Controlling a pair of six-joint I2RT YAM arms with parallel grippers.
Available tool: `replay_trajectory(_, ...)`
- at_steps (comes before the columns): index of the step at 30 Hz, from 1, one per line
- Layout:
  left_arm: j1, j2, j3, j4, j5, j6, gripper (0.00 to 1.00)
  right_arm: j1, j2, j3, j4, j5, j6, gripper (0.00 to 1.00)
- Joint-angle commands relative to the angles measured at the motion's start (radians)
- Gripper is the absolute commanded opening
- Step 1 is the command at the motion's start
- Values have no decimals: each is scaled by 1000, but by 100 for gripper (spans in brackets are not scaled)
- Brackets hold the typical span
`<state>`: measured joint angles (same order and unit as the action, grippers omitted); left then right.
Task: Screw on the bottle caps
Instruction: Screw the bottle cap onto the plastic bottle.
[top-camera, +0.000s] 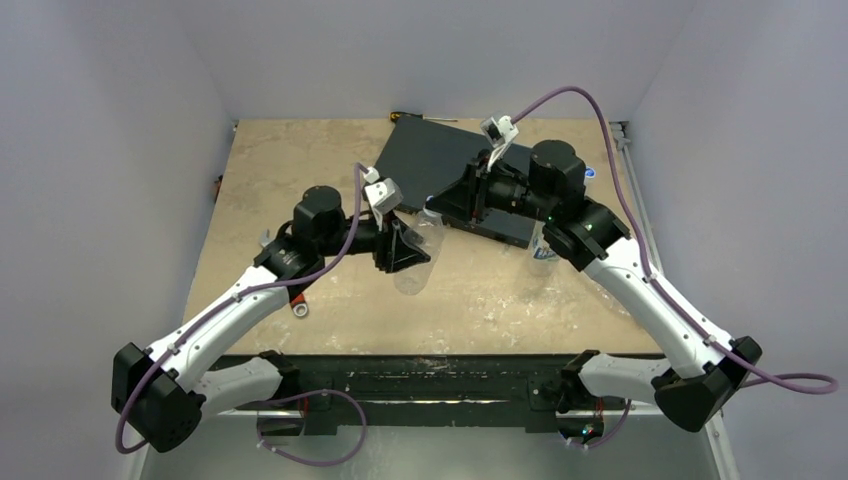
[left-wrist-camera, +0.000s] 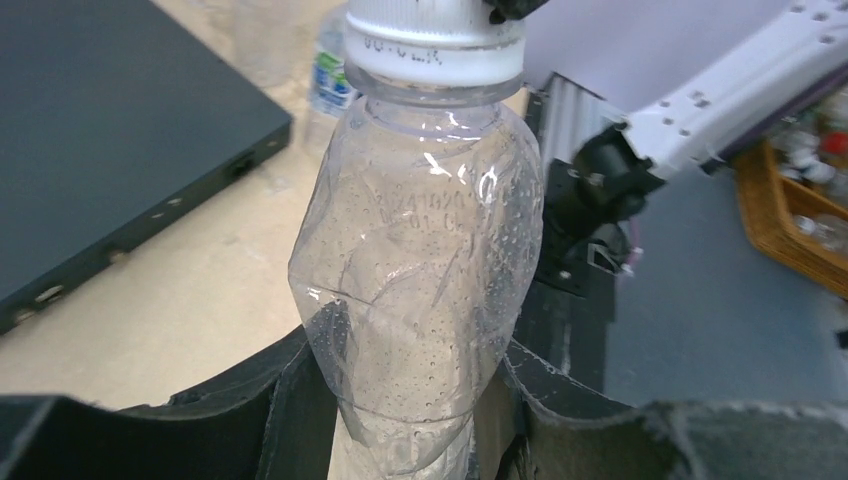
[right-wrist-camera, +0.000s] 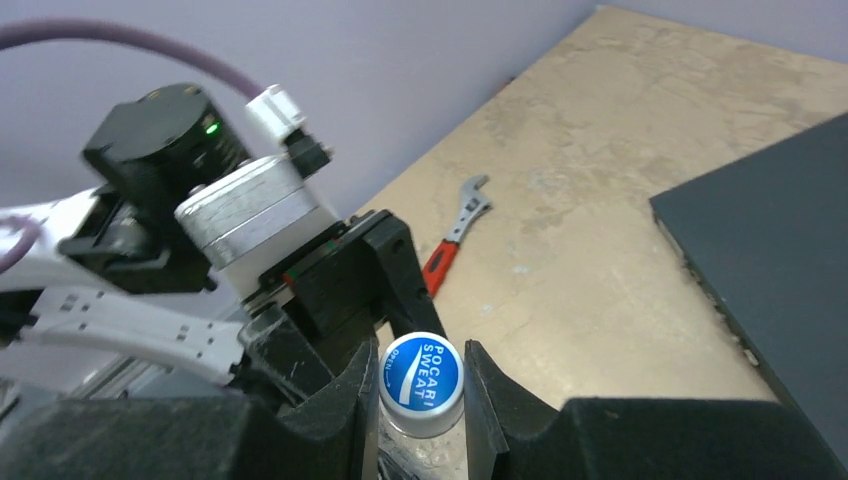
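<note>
Holding | we found left gripper (left-wrist-camera: 410, 405) grasping dented clear plastic bottle (left-wrist-camera: 420, 260) low; judged light, soft, crushable | right gripper (right-wrist-camera: 421, 358) clenched on small blue-white round cap (right-wrist-camera: 422, 380) at bottle's twelve o'clock.

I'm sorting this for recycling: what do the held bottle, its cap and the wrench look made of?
The bottle: thin clear plastic, glossy; see-through, creased and dented, droplets inside. The cap: stiff-looking plastic, white side, printed blue top, faint sheen. The wrench: bare grey metal head, probably steel; red handle looks like a plastic or rubber coating, hard to tell which.
</note>
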<state>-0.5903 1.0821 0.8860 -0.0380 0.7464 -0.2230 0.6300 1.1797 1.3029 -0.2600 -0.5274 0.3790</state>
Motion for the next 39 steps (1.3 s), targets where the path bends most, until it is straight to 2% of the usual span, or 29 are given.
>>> replay_trajectory(1, 7, 12, 77, 49, -390, 39, 0, 22, 25, 68, -164, 204, 66, 0)
replay_trajectory(4, -22, 20, 88, 108, -532, 57, 0, 69, 69, 111, -216, 358, 116, 0)
replay_trajectory(9, -142, 60, 114, 188, -807, 142, 0, 155, 193, 221, -345, 618, 232, 0)
replay_trajectory(14, -211, 103, 117, 273, -992, 169, 0, 187, 290, 287, -389, 733, 326, 0)
replay_trajectory(18, -229, 117, 105, 297, -1032, 183, 0, 192, 309, 303, -368, 750, 361, 0)
replay_trajectory(19, -229, 114, 100, 286, -1027, 184, 0, 191, 303, 306, -364, 721, 365, 5)
replay_trajectory(20, -230, 109, 93, 272, -1018, 185, 0, 187, 292, 306, -354, 720, 356, 16)
replay_trajectory(23, -228, 88, 68, 213, -959, 187, 0, 155, 231, 308, -326, 693, 310, 59)
replay_trajectory(26, -212, 68, 47, 144, -856, 173, 0, 93, 166, 295, -297, 631, 245, 84)
replay_trajectory(28, -176, 57, 33, 116, -739, 143, 0, 43, 118, 270, -266, 567, 190, 87)
replay_trajectory(31, -102, 43, 14, 97, -480, 102, 0, -5, 41, 186, -185, 431, 93, 86)
replay_trajectory(36, -30, 17, -14, 117, -144, 51, 0, -49, -50, 74, -89, 153, -42, 78)
replay_trajectory(39, -26, 16, -16, 121, 8, 37, 0, -53, -68, 35, -63, -9, -98, 77)
